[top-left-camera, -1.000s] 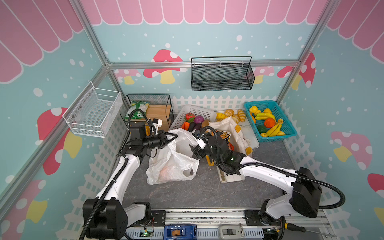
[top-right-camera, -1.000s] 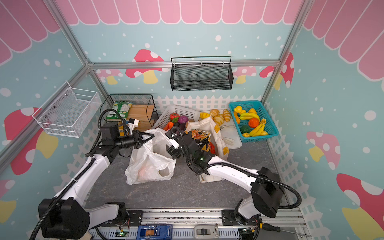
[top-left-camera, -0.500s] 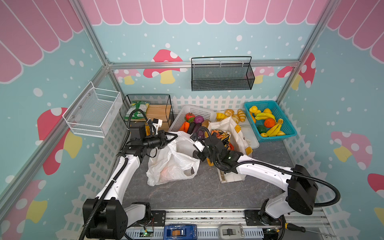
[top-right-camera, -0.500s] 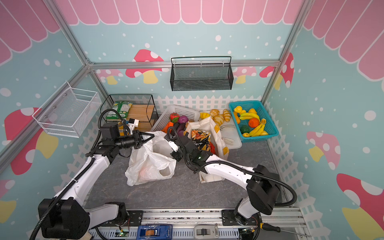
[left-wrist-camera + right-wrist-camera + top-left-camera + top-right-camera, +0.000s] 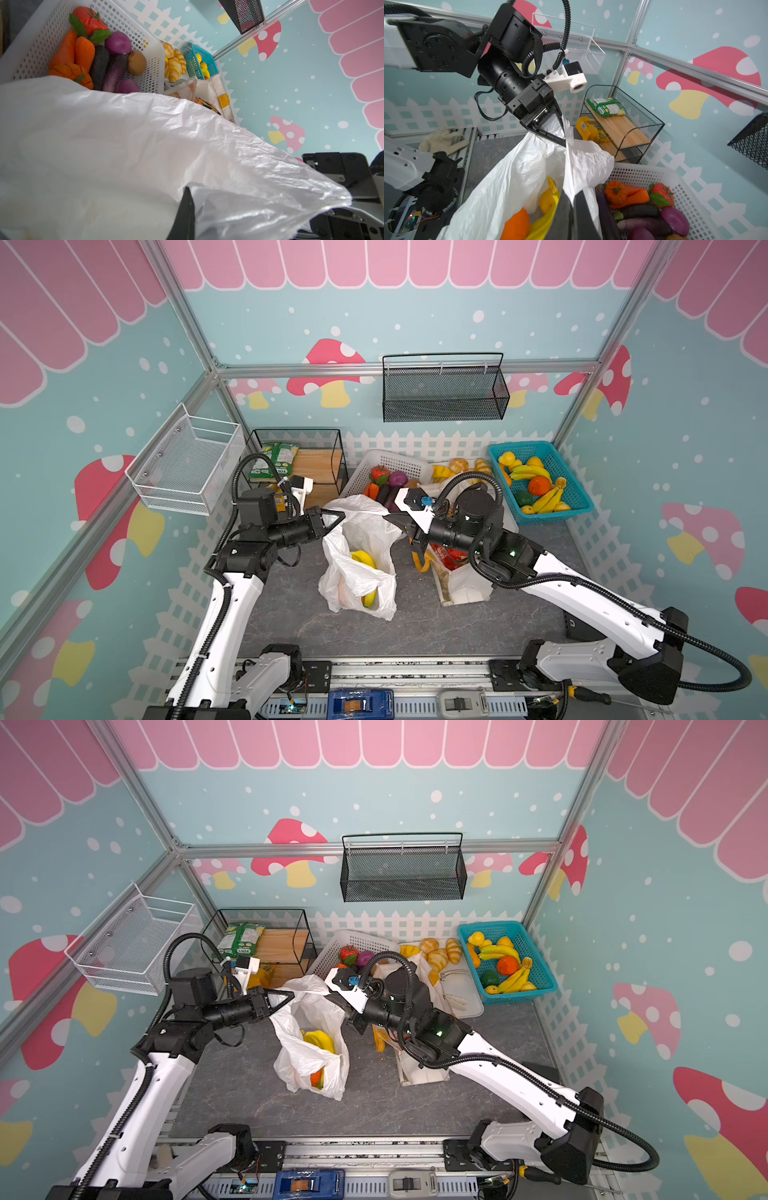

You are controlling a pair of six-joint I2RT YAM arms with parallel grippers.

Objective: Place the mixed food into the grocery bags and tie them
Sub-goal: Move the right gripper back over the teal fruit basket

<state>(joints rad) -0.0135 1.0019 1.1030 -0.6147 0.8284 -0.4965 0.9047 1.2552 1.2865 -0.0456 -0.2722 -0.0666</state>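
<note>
White film, thin and crinkly, hangs stretched between two robot pincers: the loop-handled plastic carrier bag (image 5: 358,572) stands mid-scene on the grey tabletop (image 5: 415,626), mouth drawn open. The left gripper (image 5: 340,515) is clamped together on one side of the bag's top edge. The right gripper (image 5: 392,517) is pinched on the opposite side, and the right wrist view shows film caught between its dark fingers (image 5: 583,216). Inside lie a yellow toy fruit (image 5: 364,559) and a round orange toy fruit (image 5: 517,226). Just beside the bag, under the right arm, stands the boxy cream canvas tote with yellow handles (image 5: 463,591), with a glossy red crisp packet (image 5: 448,555) showing in it. The film looks light, limp and slippery, and likely to tear or slide free if tugged hard. The gathered handle loops, rather than the flat wall, look the soundest place to grip for knotting.
</note>
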